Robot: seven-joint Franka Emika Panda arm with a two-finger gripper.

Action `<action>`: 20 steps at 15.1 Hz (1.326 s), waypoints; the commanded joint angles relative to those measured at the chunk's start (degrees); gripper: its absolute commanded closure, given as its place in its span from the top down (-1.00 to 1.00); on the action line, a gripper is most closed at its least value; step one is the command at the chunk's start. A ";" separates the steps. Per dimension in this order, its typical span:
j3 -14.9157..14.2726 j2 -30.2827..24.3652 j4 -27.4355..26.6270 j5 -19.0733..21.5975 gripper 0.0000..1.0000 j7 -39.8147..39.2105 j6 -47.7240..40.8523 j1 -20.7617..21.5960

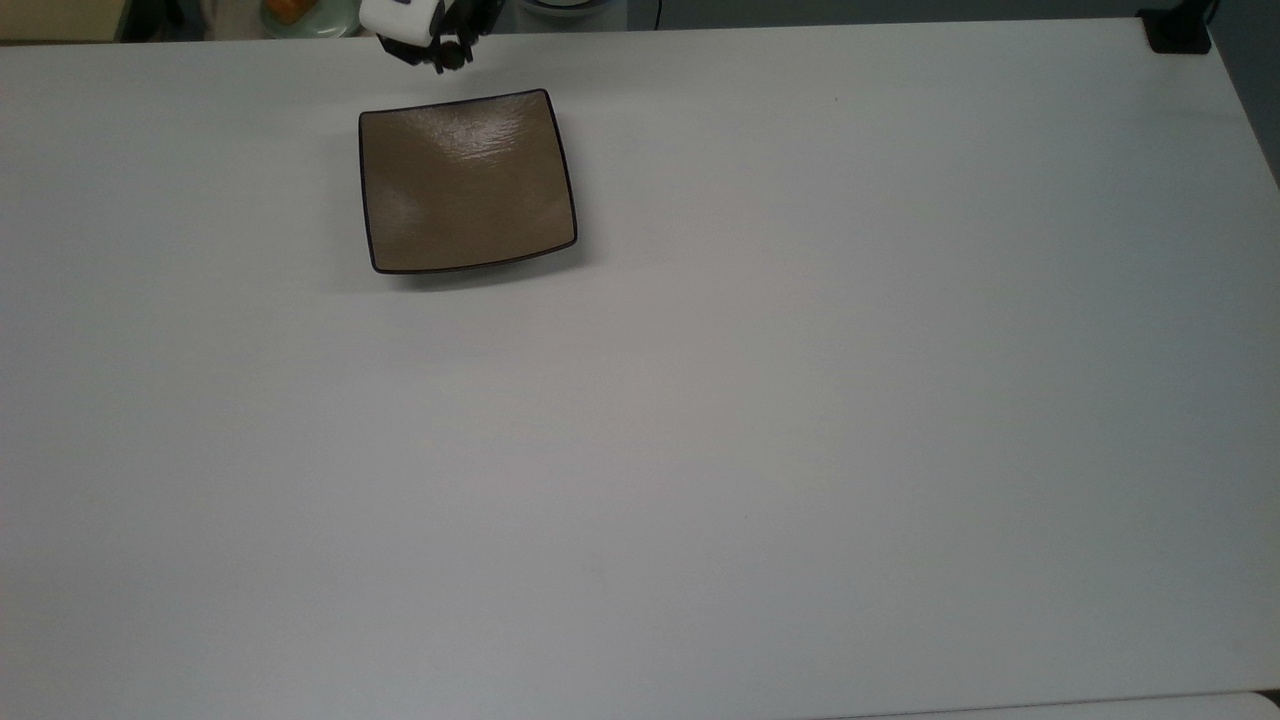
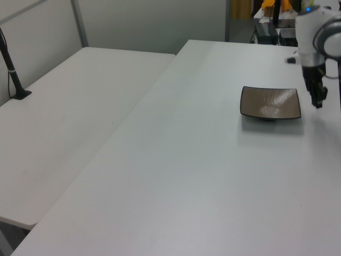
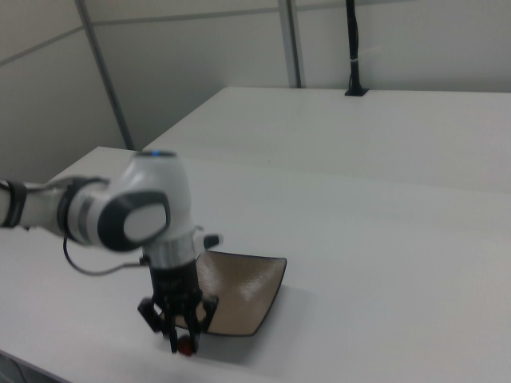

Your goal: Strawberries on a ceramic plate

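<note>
One gripper point(image 3: 185, 341), closed on the strawberry point(image 3: 186, 345), hangs beside the bare ceramic plate point(image 3: 239, 291) near the counter point(image 3: 383, 255) edge.

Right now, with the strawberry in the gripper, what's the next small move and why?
Probably carry it sideways over the ceramic plate. The gripper seems shut on the strawberry and hangs beside the plate's edge, off its surface. In the top view that means moving toward the top view's bottom before lowering.
</note>
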 commanded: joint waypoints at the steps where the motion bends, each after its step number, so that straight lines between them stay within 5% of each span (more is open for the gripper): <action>1: -0.04 0.76 9.85 -0.04 -0.75 0.90 -11.08 2.58; 10: 0.14 15.43 27.97 8.84 -0.75 8.20 -12.69 4.78; 20: 0.14 23.61 23.94 9.02 -0.74 11.01 4.34 4.25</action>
